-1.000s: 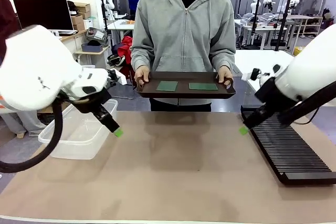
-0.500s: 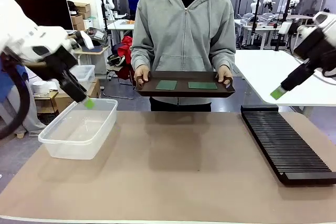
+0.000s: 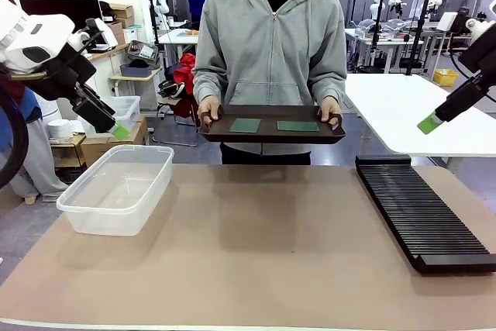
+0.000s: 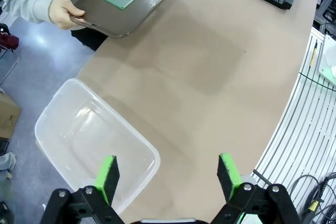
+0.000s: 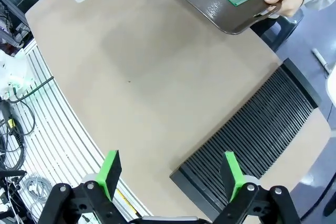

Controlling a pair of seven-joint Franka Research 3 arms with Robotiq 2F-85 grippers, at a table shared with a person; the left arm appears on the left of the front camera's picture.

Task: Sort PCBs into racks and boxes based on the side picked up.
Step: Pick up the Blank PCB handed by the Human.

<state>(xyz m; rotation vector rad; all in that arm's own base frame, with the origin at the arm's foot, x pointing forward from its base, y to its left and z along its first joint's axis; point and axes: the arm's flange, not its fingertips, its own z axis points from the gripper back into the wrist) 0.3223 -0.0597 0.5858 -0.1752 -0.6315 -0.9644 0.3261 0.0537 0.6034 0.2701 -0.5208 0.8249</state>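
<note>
The left gripper (image 4: 168, 174) is spread wide with nothing between its green pads (image 4: 107, 174). In the front view it hangs high at the picture's left, clear of the table (image 3: 256, 261). In its own wrist view it looks down on a clear plastic tub (image 4: 50, 129), which sits on the table's left part with nothing visible in it.

The right gripper (image 5: 170, 170) is also wide open and empty. It is raised at the far right of the front view, well above the table. Its wrist view looks down on a long black slotted rack (image 5: 252, 127), which lies along the table's right side with its slots bare.

Tub and rack are well apart, with bare brown tabletop between them.

At the far side stands a person in a grey hooded top (image 3: 267, 44), holding a dark brown tray (image 3: 271, 138) level above the table's far edge. One hand (image 3: 208, 112) grips the handle at one end of the tray and the other hand (image 3: 333, 115) grips the handle at the other end.

The two green circuit boards (image 3: 246, 125) lie flat on the tray, side by side and a little apart, one toward each half. Both grippers are well away from them.
</note>
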